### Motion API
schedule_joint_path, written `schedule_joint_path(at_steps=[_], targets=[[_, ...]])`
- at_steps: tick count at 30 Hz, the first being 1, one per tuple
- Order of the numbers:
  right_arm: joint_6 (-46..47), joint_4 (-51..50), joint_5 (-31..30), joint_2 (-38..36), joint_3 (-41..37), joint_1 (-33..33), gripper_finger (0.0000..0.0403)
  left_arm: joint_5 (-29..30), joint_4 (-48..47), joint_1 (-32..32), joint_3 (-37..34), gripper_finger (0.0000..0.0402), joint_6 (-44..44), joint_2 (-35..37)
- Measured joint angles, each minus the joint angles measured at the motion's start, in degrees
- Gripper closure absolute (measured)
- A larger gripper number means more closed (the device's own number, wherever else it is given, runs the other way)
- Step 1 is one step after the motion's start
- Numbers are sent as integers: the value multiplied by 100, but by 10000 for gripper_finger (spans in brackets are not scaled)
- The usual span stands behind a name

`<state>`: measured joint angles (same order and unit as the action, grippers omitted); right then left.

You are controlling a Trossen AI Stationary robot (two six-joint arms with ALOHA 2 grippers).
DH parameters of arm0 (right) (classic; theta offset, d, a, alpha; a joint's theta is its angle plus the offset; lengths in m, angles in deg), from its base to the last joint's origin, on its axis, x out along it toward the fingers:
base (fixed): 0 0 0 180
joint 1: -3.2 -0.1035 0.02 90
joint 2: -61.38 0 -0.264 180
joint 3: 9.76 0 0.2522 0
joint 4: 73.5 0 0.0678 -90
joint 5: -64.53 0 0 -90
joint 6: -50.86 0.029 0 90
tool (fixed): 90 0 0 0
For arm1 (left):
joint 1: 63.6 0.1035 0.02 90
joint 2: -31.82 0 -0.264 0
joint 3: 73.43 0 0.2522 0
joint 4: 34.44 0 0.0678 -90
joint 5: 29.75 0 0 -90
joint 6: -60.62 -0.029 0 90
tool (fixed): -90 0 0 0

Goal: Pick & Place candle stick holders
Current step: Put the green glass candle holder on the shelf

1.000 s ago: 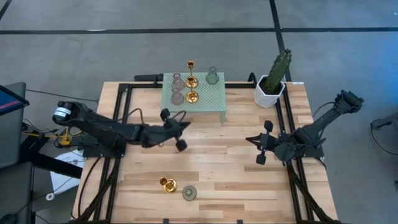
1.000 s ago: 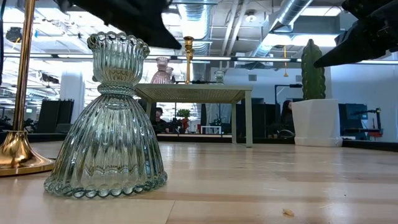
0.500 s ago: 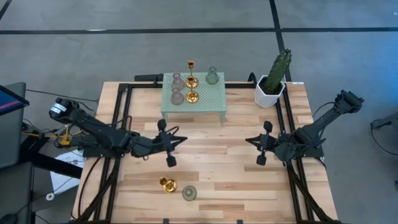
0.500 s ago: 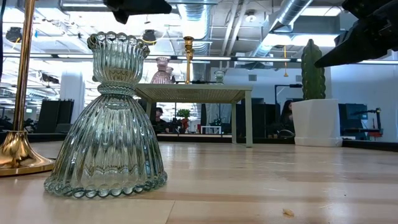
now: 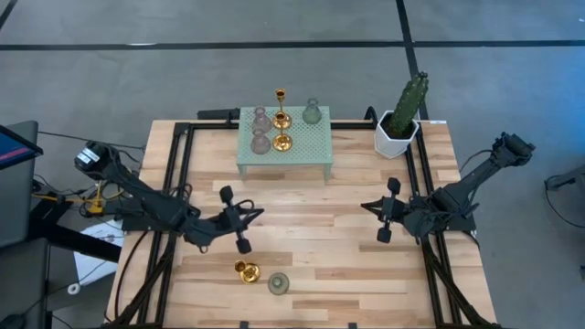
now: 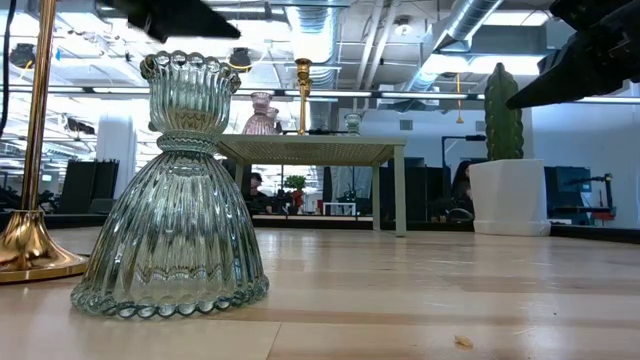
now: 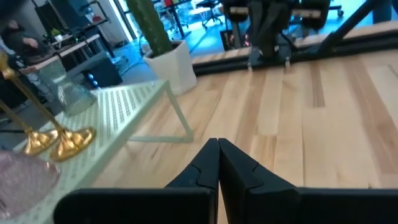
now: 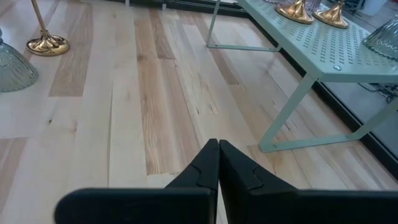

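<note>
A: Biggest risk from here?

B: My left tool (image 5: pixel 239 224) is clenched, nothing in it, hanging over the desk (image 5: pixel 347 256) near the front pair. If I drop w/o opening the fingers first, I'd prob knock the gold holder (image 5: pixel 247 270) over; thin stem, tips easy, and it'd hit the green glass holder (image 5: pixel 279 283) just beside it.

A: Where do they sit rel. to you?

B: Gold one's near, toward the front edge from my left tool, not touching. Green bell-shaped one's a bit further, same side. Farther back, the mint stand (image 5: pixel 315 146) carries the rest: two pinkish glass holders (image 5: pixel 260 128), two gold ones (image 5: pixel 281 119), one pale green holder (image 5: pixel 312 111). Crowded, so any placing there could bump neighbours.

A: Other arm?

B: Right tool (image 5: pixel 388 210) also clenched, empty, waiting at the desk's right side, well apart from everything. Cactus (image 5: pixel 407 105) behind it, far corner.
</note>
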<state>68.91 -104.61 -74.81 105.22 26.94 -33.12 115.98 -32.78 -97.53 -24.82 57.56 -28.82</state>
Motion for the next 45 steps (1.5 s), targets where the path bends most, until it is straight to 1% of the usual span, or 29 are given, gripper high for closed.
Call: schedule_joint_path(at_steps=[2,7,12,16,20,22,25,28,32,38,41,45], targets=[[0,0,3,2,0,0,403,3,1,-15,-120,397,169,0],[1,58,201,0,0,0,403,-79,13,-22,-317,397,218,2],[-40,422,477,59,0,0,403,-232,10,-11,-501,397,169,298],[-329,665,595,262,0,-4,403,-267,7,-9,-840,398,-109,794],[-624,1073,603,556,-2,-4,403,-303,-3,-9,-1338,397,-241,1581],[-818,1354,696,720,-2,-4,403,-652,7,2,-1595,397,-359,2039],[-1343,2013,1209,1013,-2,39,403,-1064,9,93,-1927,398,-413,2712],[-1853,2858,1943,1361,-2,216,403,-1506,-3,212,-2171,398,-402,3276],[-2293,3909,2972,1914,0,620,403,-2099,3,312,-2308,397,-419,3620],[-2153,4994,4245,3070,0,1457,403,-2150,7,349,-2427,396,-420,3620],[-2120,5841,4831,3721,0,1725,403,-2154,2,348,-2463,396,-403,3604],[-2116,7098,5657,4564,0,1907,403,-2179,9,348,-2473,396,-401,3580]])
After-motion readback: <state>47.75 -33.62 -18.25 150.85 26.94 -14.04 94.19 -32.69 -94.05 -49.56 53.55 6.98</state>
